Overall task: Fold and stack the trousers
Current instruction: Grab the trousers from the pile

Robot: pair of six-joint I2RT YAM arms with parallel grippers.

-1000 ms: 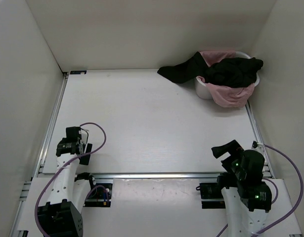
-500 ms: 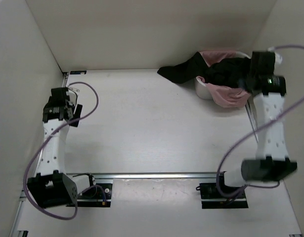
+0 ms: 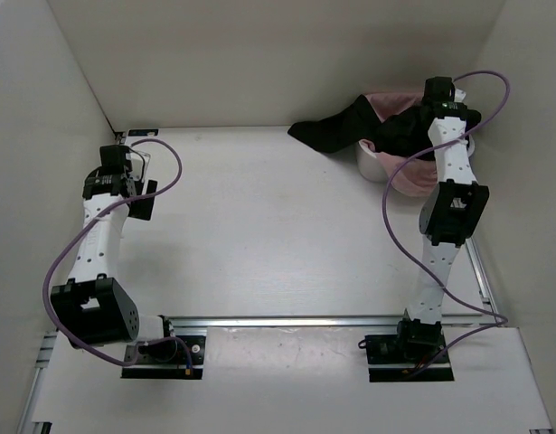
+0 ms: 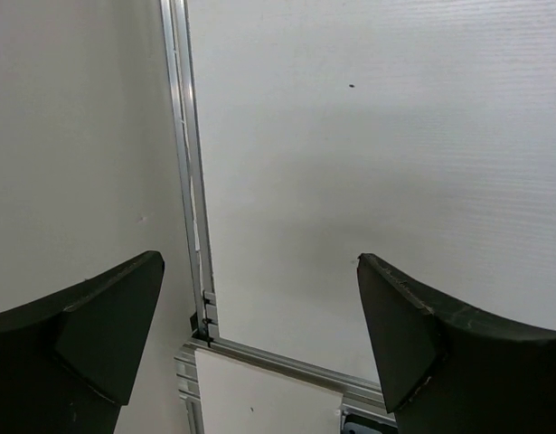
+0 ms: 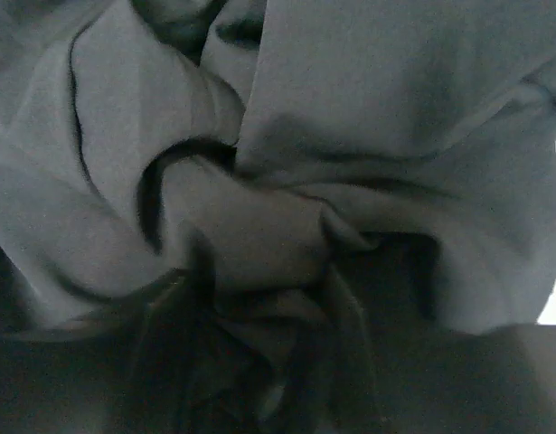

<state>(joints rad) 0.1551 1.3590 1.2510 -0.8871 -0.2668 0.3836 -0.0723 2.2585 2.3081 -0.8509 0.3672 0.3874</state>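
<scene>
Far left, close by the side wall: left gripper, held above the table, fingers spread to full width, nothing between them. Below the gap, only bare white surface and the aluminium rail along the table's edge.

Middle: plain table, well apart from both grippers.

Far right corner: white tub with a pink cloth hanging over its rim. Inside and heaped on top, the trousers, black, crumpled, unfolded. One leg spilled over the tub's left rim, lying flat on the table and pointing left.

Directly over the tub: right gripper, arm stretched out long, tip down in the dark heap. From the right wrist, nothing but bunched grey-black folds filling the view, pressed up close. Fingers dim and blurred along the bottom edge. Half open; moving or still: cannot tell.
</scene>
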